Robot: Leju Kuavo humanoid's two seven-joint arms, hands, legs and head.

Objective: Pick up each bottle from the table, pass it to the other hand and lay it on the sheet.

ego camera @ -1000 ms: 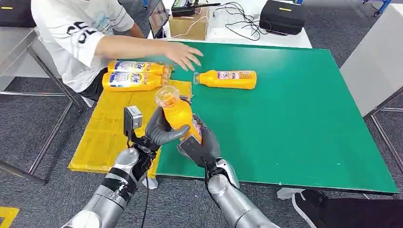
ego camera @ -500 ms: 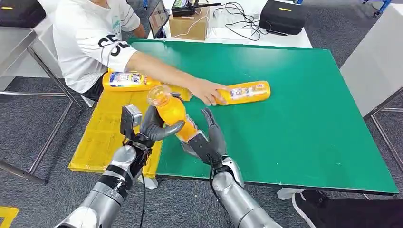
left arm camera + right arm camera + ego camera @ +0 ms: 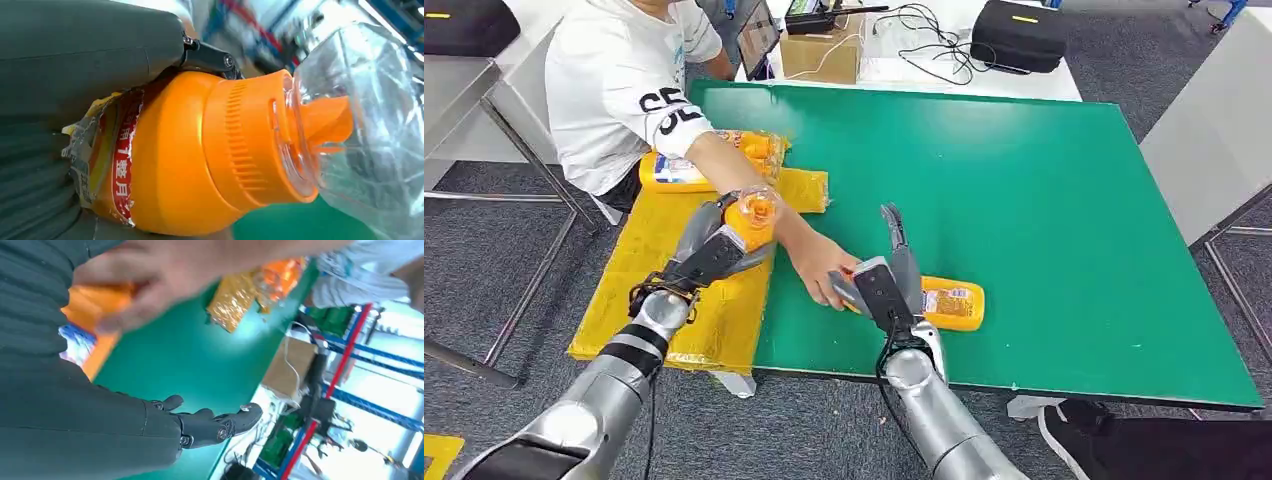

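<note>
Green table top (image 3: 1044, 200) is bordered on the robot's left by the yellow sheet (image 3: 654, 290), where two bottles are already laid near the seated person (image 3: 614, 90). A third bottle (image 3: 749, 215) is gripped by the left hand (image 3: 709, 250) over the sheet, fingers wrapped round its body, cap (image 3: 260, 140) pointing away from the wrist; laying down is judged the step in hand. A fourth bottle (image 3: 944, 303) is being set on the table by the person's hand (image 3: 819, 270), probably as the next pick. Right hand (image 3: 886, 285) is held above it, fingers apart, empty.
</note>
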